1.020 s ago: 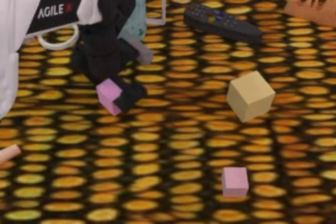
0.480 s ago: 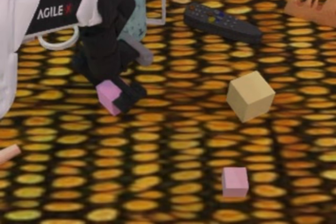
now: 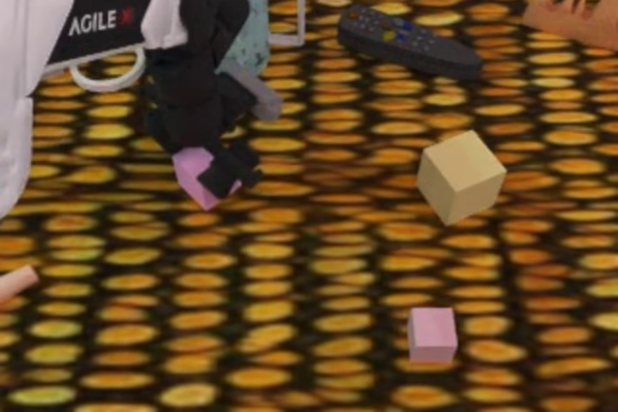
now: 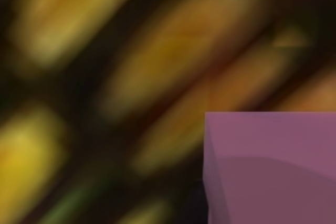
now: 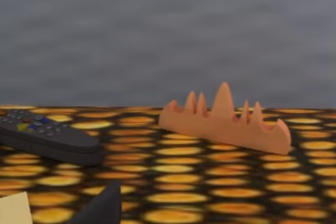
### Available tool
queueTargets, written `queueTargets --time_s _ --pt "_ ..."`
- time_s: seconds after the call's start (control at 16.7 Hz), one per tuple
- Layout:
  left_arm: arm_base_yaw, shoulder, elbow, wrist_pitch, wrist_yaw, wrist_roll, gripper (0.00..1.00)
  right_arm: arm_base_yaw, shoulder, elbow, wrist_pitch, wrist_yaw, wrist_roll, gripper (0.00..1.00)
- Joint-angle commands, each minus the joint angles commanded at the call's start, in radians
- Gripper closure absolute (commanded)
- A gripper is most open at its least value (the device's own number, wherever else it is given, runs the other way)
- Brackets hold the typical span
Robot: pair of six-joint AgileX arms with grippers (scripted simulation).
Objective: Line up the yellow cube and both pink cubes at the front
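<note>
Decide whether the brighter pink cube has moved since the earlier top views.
Yes. The brighter pink cube shifted slightly toward the table's left, away from the unmoved yellow cube.

**Left arm working low at the table's left, right arm out of the overhead shot**

The left arm is reaching in from the top view's upper left, its white link bearing the AgileX lettering and its black wrist angling down toward the table; the left gripper (image 3: 217,173) is sitting low over the table's left half, its dark fingers (image 3: 235,167) closing around the brighter pink cube (image 3: 193,169); in the left wrist view that cube (image 4: 270,167) is filling the corner nearest the camera. The right arm is not appearing in the top view; only a dark fingertip (image 5: 102,207) is poking into the right wrist view.
</note>
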Motion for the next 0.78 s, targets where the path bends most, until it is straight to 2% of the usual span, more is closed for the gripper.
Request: queueTargets --time_s 0.06,0.12,0.78 --pt "0.000 0.000 0.000 0.000 0.000 0.000 0.98 0.000 0.000 0.000 0.000 0.000 0.000 0.00" --pt "0.000 0.000 0.000 0.000 0.000 0.000 1.00 0.000 0.000 0.000 0.000 0.000 0.000 0.00" --pt "0.000 -0.034 0.042 -0.051 0.009 -0.001 1.00 0.000 0.000 0.000 0.000 0.000 0.000 0.00"
